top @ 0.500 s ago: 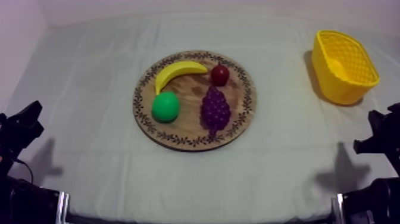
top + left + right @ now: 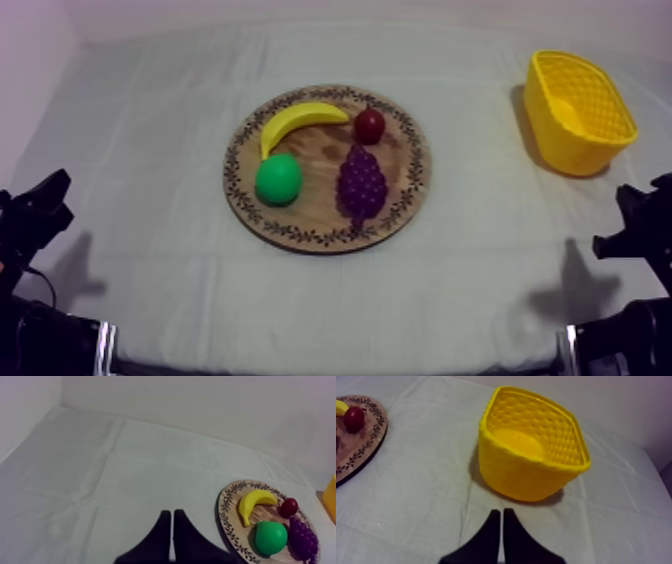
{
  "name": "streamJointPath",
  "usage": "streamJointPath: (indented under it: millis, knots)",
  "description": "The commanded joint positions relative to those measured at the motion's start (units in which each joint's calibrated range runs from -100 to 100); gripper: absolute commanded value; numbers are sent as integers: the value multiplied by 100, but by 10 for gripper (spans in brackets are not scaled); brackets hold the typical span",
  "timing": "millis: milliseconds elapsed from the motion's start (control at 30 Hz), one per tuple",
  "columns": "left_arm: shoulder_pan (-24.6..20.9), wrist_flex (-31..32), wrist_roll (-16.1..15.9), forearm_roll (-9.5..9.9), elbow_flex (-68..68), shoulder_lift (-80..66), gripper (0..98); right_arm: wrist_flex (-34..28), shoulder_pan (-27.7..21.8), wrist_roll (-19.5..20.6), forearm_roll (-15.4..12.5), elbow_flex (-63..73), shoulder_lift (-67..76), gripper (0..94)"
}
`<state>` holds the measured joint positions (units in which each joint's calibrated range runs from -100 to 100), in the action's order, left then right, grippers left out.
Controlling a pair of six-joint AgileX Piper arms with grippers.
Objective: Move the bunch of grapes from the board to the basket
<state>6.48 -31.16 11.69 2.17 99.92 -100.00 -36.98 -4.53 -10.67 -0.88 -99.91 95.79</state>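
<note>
Bunch of grapes (image 2: pixel 361 185) sits well left of the right gripper (image 2: pixel 499 513), which is narrow and empty and should open wide before descending.

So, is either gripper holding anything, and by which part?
Nothing: left gripper and right gripper are shut empty; the grapes lie on the board.

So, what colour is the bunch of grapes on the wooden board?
Dark purple; the bunch of grapes shows best in the top view.
</note>
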Motion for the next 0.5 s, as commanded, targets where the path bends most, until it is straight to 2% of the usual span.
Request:
streamJointPath:
  millis: [0,267,467]
  knots:
    - [0,3,1,0,-3,0,1,14,1,25,-3,6,5,4]
    - [0,3,1,0,-3,0,1,345,204,-42,10,246,-293,4]
    - [0,3,1,0,-3,0,1,161,652,-150,-31,1319,-1311,5]
